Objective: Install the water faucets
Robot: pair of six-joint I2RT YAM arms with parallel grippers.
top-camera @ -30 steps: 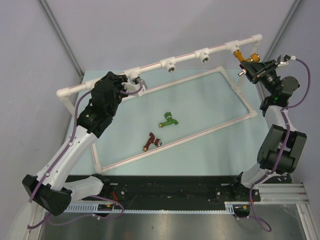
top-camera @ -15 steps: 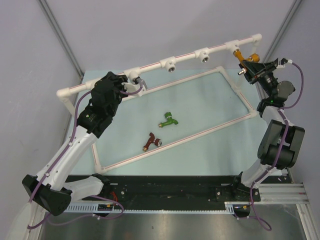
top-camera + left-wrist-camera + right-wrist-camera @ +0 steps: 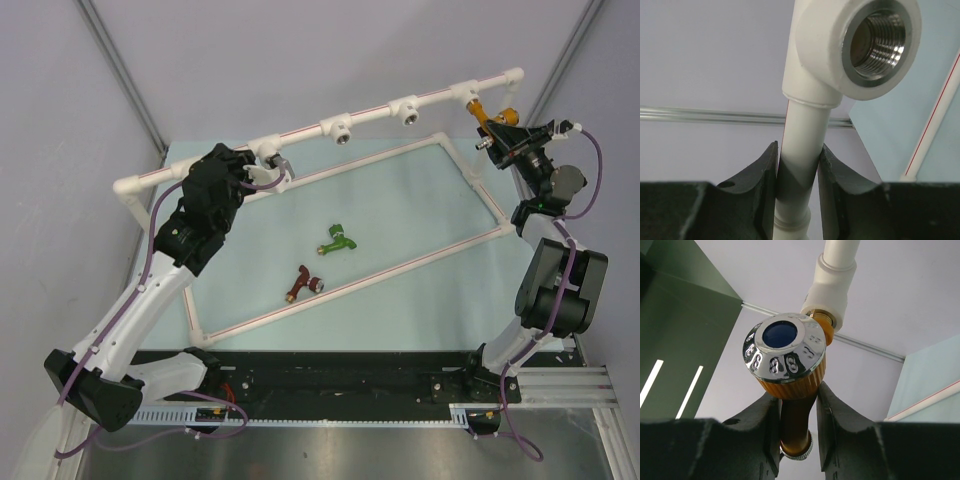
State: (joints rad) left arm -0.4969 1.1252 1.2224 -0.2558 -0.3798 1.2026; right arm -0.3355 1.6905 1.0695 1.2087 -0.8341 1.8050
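The orange-yellow faucet (image 3: 493, 117) sits at the rightmost tee socket of the white pipe frame (image 3: 380, 112). My right gripper (image 3: 503, 131) is shut on it; the right wrist view shows its body (image 3: 796, 417) between the jaws, its chrome cap (image 3: 782, 347) above, its end at the white tee (image 3: 832, 287). The green faucet (image 3: 338, 240) and the dark red-brown faucet (image 3: 305, 283) lie loose on the mat. My left gripper (image 3: 262, 172) is shut on the frame's upper pipe (image 3: 799, 145) just below a silver-ringed tee socket (image 3: 879, 40).
The frame's lower pipe rectangle (image 3: 420, 262) lies on the pale blue mat and surrounds the two loose faucets. Two more empty tee sockets (image 3: 340, 128) face forward along the upper pipe. Grey walls stand close behind and at both sides.
My right wrist has rotated a little at the orange-yellow faucet, its cable swinging left. The left arm and the loose faucets have not moved.
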